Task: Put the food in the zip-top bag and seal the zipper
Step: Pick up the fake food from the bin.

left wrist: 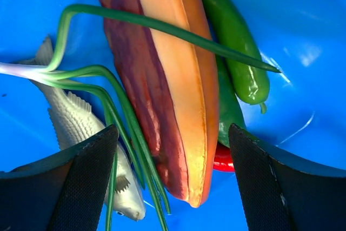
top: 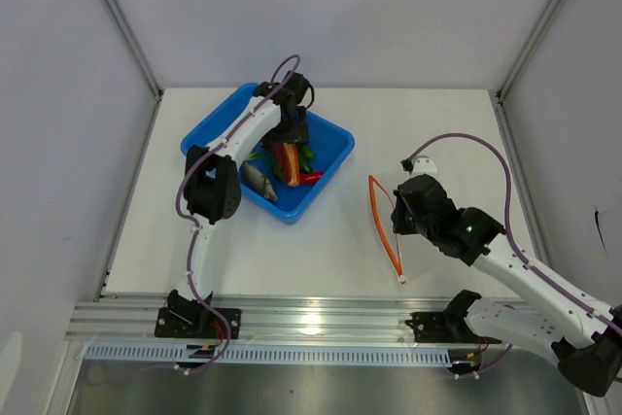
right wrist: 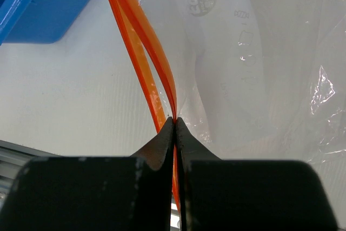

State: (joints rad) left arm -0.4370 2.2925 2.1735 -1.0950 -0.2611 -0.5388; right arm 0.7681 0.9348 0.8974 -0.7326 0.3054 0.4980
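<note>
Left gripper point(left wrist: 172, 133) spread over the food, right gripper point(right wrist: 174, 124) clamped on the zipper point(right wrist: 138, 31).

At ten o'clock on the table point(top: 321, 259), the food lies in the blue tray point(top: 335, 143). We judge the purple-orange slice point(left wrist: 167, 79) light, stiff and slick, best pinched across its narrow width. At four o'clock the zip-top bag point(right wrist: 259, 52) looks limp and slippery, so its firmer zipper is the handle. The left wrist view shows the green onion point(left wrist: 108, 74) draped over the slice, hidden from above; only the top view shows both arms.

red chili point(left wrist: 223, 158) beside purple-orange slice point(left wrist: 162, 79), zip-top bag point(right wrist: 259, 52) cut off at right edge
</note>
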